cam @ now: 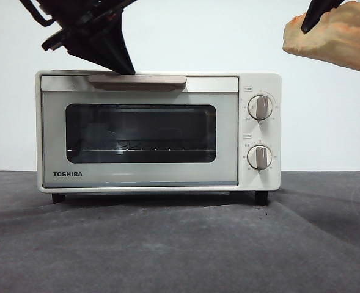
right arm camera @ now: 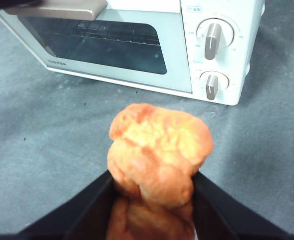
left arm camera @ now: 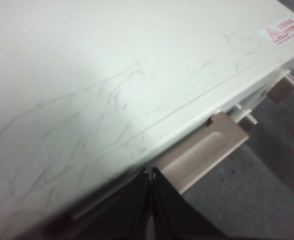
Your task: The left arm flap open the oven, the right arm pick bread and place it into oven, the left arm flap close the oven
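The cream-white TOSHIBA oven (cam: 155, 177) stands on the table with its door closed and the wire rack (cam: 143, 149) visible behind the dark glass. My left gripper (cam: 128, 68) comes down from the upper left, its shut tip touching the top of the beige bar handle (cam: 137, 80). In the left wrist view the left gripper (left arm camera: 150, 172) sits where the oven top (left arm camera: 112, 75) meets the handle (left arm camera: 201, 155). High at the right, my right gripper (cam: 308, 24) is shut on the golden-brown bread (cam: 335, 36). In the right wrist view the right gripper (right arm camera: 151, 175) holds the bread (right arm camera: 159, 145) in front of the oven (right arm camera: 137, 65).
A wrinkled grey cloth (cam: 180, 244) covers the table in front of and around the oven. Two round knobs (cam: 260, 107) sit on the oven's right panel. A plain white wall stands behind. A red warning label (left arm camera: 284, 31) is on the oven top.
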Action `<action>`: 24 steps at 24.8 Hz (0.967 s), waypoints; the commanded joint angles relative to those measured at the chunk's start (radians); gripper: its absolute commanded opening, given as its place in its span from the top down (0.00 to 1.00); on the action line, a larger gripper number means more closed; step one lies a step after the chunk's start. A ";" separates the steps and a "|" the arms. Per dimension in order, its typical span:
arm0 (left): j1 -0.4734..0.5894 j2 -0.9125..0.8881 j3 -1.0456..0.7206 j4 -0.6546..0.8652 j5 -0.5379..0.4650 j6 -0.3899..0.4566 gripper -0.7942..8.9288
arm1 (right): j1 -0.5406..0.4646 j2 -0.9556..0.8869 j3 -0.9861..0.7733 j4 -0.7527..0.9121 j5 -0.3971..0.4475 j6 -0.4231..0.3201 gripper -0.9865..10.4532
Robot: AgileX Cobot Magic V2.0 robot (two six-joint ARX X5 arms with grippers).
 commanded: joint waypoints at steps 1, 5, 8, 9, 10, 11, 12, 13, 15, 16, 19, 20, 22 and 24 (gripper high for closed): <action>-0.014 0.030 0.023 0.000 -0.027 0.027 0.90 | 0.010 0.002 0.019 0.009 0.002 -0.017 0.74; -0.022 0.037 0.023 -0.011 -0.027 0.027 0.90 | 0.010 0.002 0.019 0.009 0.001 -0.020 0.74; -0.035 0.037 0.023 -0.036 -0.027 0.028 0.90 | 0.010 0.002 0.019 0.010 0.002 -0.021 0.74; -0.041 0.037 0.023 -0.047 -0.027 0.027 0.90 | 0.010 0.002 0.019 0.010 0.002 -0.021 0.74; -0.048 0.037 0.023 -0.061 -0.027 0.027 0.90 | 0.010 0.002 0.019 0.010 0.002 -0.024 0.74; -0.054 0.037 0.023 -0.074 -0.027 0.027 0.90 | 0.010 0.002 0.019 0.010 0.002 -0.024 0.74; -0.061 0.037 0.023 -0.092 -0.027 0.027 0.90 | 0.010 0.002 0.019 0.010 0.002 -0.025 0.74; -0.071 0.037 0.023 -0.110 -0.027 0.027 0.90 | 0.010 0.002 0.019 0.010 0.002 -0.027 0.74; -0.089 0.037 0.023 -0.143 -0.027 0.027 0.90 | 0.010 0.002 0.019 0.010 0.002 -0.027 0.74; -0.101 0.037 0.023 -0.160 -0.027 0.027 0.90 | 0.010 0.002 0.019 0.010 0.002 -0.028 0.74; -0.130 0.037 0.023 -0.197 -0.027 0.025 0.90 | 0.010 0.002 0.019 0.010 0.002 -0.028 0.74; -0.138 0.037 0.023 -0.206 -0.027 0.019 0.90 | 0.010 0.002 0.019 0.010 0.002 -0.028 0.74; -0.160 0.037 0.023 -0.236 -0.027 -0.002 0.90 | 0.010 0.002 0.019 0.010 0.002 -0.028 0.74; -0.179 0.037 0.023 -0.272 -0.027 -0.008 0.90 | 0.010 0.001 0.019 0.010 0.002 -0.030 0.74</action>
